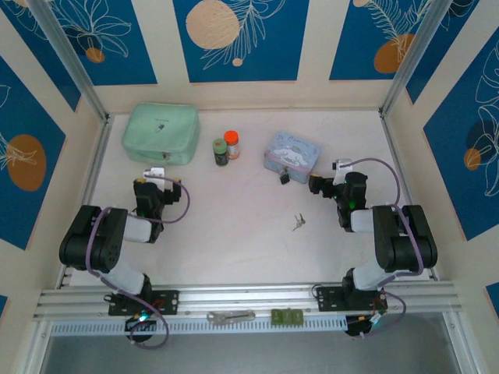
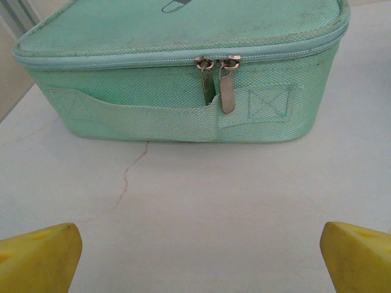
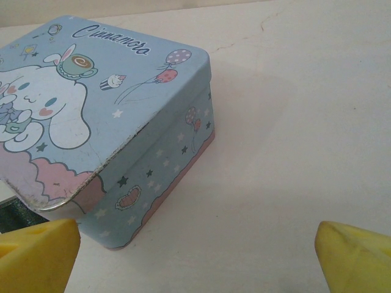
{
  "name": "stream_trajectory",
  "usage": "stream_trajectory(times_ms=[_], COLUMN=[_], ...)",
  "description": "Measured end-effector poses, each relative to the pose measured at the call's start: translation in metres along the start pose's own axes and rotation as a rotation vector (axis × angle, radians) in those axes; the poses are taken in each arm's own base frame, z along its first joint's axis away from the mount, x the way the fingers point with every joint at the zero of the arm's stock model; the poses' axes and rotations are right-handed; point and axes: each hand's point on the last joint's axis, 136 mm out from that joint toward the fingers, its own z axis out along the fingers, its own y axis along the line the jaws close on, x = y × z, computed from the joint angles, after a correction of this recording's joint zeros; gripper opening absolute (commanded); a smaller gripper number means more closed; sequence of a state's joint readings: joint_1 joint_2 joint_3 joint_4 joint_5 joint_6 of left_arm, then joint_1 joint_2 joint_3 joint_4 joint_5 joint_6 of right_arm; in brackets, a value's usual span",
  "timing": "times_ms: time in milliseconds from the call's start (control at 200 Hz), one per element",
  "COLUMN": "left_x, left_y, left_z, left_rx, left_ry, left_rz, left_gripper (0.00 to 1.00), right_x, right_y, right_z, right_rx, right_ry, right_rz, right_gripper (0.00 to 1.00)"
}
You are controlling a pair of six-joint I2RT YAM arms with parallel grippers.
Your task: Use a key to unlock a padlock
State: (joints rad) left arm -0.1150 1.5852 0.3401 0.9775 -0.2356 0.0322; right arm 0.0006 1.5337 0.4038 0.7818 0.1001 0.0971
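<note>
A tiny dark padlock lies on the table at the near edge of the light-blue cartoon tin. The small silver key on its ring lies in the middle of the table, below the padlock. My right gripper stands open just right of the padlock; in the right wrist view its yellow fingertips frame bare table beside the tin. My left gripper is open at the left, facing the green zip case, with nothing between its fingertips.
A mint-green zip case sits at the back left. Two small jars, one dark and one orange-lidded, stand between the case and the tin. A silver wrench-like tool and a green block lie on the front rail.
</note>
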Motion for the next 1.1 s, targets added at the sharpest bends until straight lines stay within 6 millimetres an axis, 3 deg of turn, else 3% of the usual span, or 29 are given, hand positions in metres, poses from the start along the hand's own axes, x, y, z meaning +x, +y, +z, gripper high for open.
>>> stream_trajectory(times_ms=[575,675,780,865,960,1100], left_x=[-0.002,-0.010,-0.016,-0.030,-0.058,-0.106], left_y=[0.002,0.004,0.000,-0.009,-0.015,-0.031], left_z=[-0.001,-0.008,-0.016,-0.026,-0.032,-0.039], left_rx=[-0.014,-0.025,-0.035,-0.020,-0.006,0.074], left_ry=[-0.006,-0.044,-0.064,-0.084,-0.089,-0.091], left_rz=[-0.002,-0.005,0.024,0.054,0.053,-0.024], left_gripper=[1.00,1.00,1.00,1.00,0.99,1.00], right_x=[-0.001,-0.021,-0.058,-0.084,-0.098,-0.112], right_y=[0.002,0.006,0.007,0.005,0.006,0.013], right_z=[-0.003,-0.010,-0.019,-0.025,-0.025,-0.004], right_rx=[0.012,0.033,0.061,0.071,0.062,0.037], right_ry=[0.010,-0.003,-0.041,-0.060,-0.030,0.090], right_rz=[-0.006,-0.016,0.025,0.089,0.168,0.293], right_gripper=[0.99,0.99,0.99,0.99,0.99,0.99])
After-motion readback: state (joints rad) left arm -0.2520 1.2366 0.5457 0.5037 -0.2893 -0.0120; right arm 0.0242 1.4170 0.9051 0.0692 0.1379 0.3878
